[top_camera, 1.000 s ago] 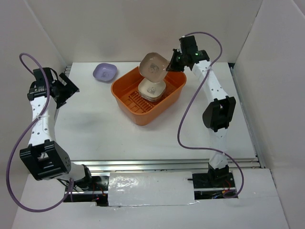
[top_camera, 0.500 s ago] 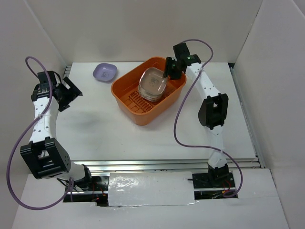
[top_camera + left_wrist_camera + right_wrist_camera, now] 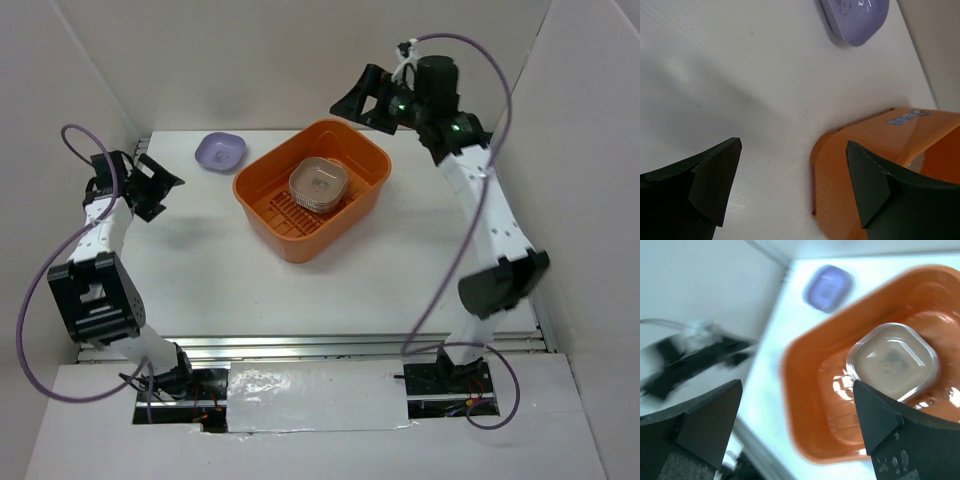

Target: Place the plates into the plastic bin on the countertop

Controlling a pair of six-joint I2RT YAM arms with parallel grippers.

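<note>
The small rounded-square plates sit in a stack inside the big orange plastic bin. The top one is pale brown with a little mark in the middle. I cannot tell how many plates are under it. The stack rests on the bin's slotted floor, near the middle of the bin.

My right pincer hangs up in the air above the far rim of the bin. The stack is below it and a little ahead of it. Its two black fingers are spread wide apart and there is nothing between them.

One more plate, a small purple rounded-square one, lies flat on the white countertop. It is not in the bin. It is out in front of my left pincer, well apart from it, and it does not touch the bin.

My left pincer is low over the countertop, well to the side of the bin. It is wide open too and has hold of nothing. In its own camera a corner of the bin shows close to one finger.

White walls stand around the countertop, behind both pincers.
</note>
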